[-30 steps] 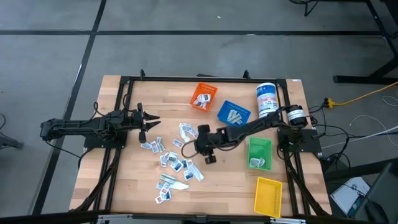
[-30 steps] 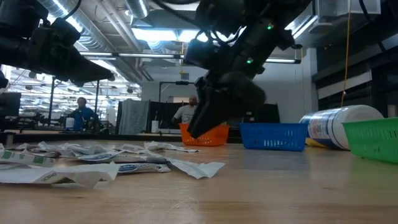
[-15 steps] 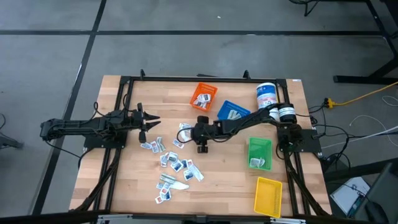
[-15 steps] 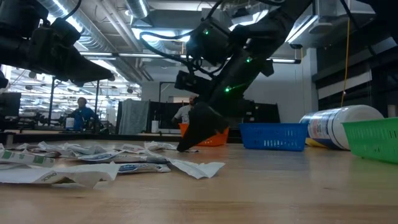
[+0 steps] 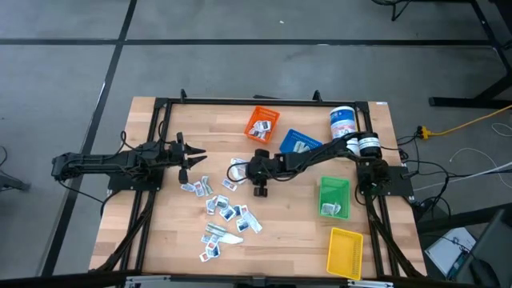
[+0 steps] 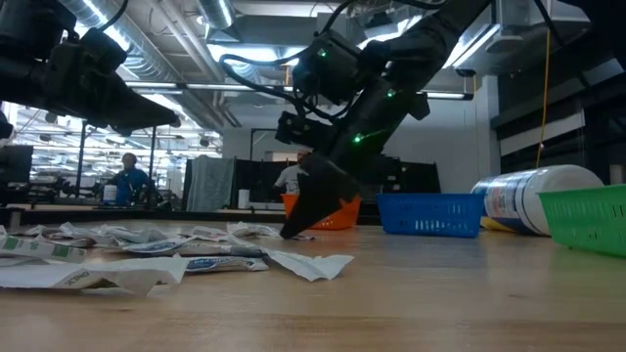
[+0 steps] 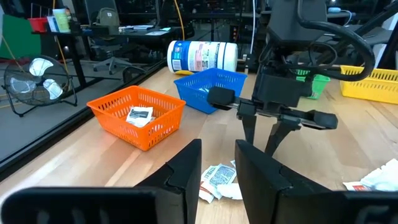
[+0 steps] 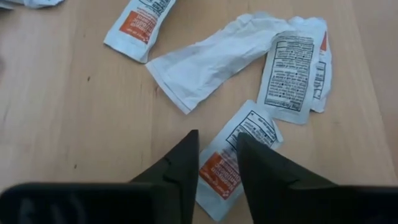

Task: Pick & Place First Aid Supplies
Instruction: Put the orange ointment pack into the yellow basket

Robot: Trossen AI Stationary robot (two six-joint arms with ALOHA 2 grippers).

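Now right pincer [image 8: 214,158] straddling red-print packet [image 8: 233,158] — fingertips at table [image 8: 62,124].

2 black arms are showing jointed, boxy segments with black cables trailing along them. The right arm [image 5: 320,154] is wearing a white band near its base and glowing with small green lights in the low view. The left arm [image 5: 112,163] is ending in 2 tapered, wedge-shaped matte black fingers [image 7: 186,171].
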